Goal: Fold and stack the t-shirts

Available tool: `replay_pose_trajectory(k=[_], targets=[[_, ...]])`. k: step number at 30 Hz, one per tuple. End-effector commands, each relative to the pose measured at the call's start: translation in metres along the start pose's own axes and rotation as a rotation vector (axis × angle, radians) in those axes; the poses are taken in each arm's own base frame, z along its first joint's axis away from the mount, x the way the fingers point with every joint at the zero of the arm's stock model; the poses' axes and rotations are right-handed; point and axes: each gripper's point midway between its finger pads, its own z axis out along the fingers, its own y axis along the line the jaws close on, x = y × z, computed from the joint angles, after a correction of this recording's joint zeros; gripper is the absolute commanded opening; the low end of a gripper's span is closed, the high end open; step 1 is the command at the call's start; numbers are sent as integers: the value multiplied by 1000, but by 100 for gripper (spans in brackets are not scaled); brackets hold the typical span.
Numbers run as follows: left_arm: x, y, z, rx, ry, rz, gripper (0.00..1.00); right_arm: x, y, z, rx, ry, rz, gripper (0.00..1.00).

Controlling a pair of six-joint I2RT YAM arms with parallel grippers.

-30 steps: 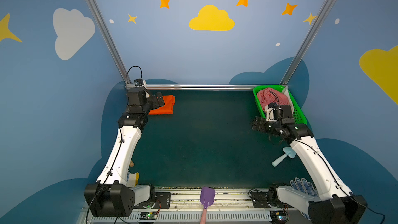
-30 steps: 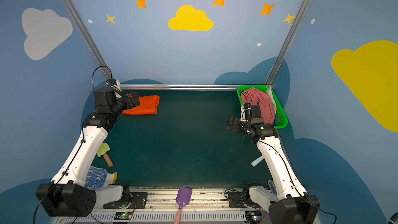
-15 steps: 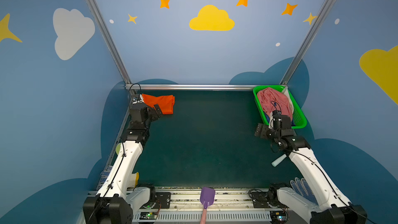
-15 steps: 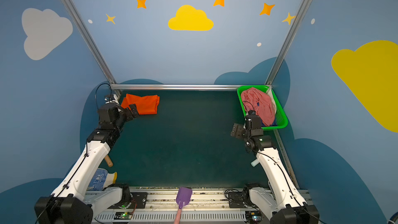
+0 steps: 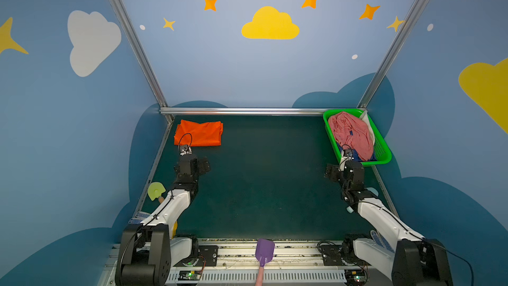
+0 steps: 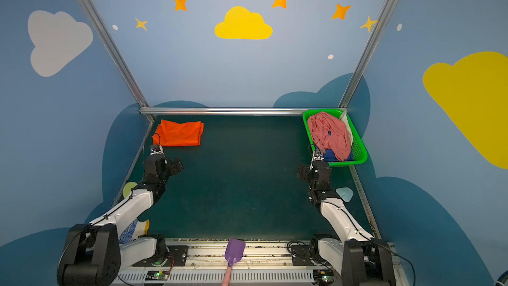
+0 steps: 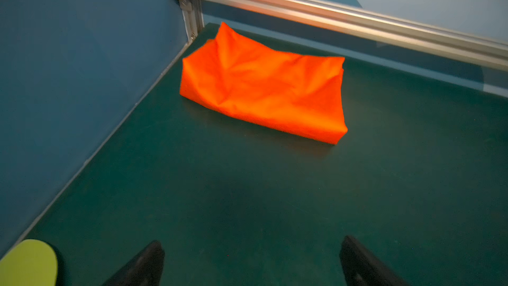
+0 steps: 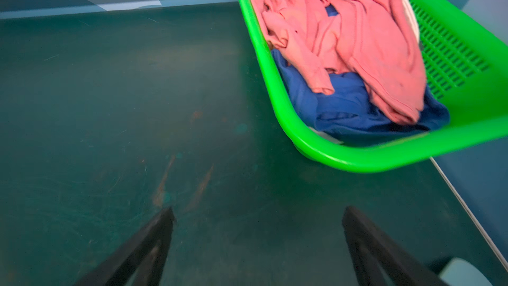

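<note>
Folded t-shirt lies on the table in the far-left corner, and the basket sits in the far-right corner. In the basket, a crumpled t-shirt lies on top of a second t-shirt. Left gripper is in front of the folded t-shirt and right gripper is before the basket's near end, neither touching cloth.

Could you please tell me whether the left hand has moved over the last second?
Yes. The left hand has pulled back from the rear rail toward the near edge, clear of the orange shirt.
</note>
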Motion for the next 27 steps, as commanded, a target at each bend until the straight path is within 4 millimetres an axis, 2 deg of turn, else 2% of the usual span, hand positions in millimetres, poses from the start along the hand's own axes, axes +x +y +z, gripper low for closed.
replay_pose_trajectory(k=[1,6,10,13,19,24,27], targets=[[-11,-16,3,85,-69,29,100,-18,7,9,-31,-88,-21,97],[12,-15,12,93,-46,83,100,-11,12,22,-49,-99,-32,97],[10,-24,13,147,-67,103,100,-7,13,33,-46,-121,-37,97],[10,-30,17,177,-76,112,100,-11,22,39,-88,-134,-61,97],[25,-41,33,235,-59,156,100,-1,22,54,-86,-151,-61,97],[25,-22,47,180,-18,63,100,4,20,61,-120,-120,-35,97],[25,-22,47,179,-16,65,100,4,20,61,-124,-124,-33,97]])
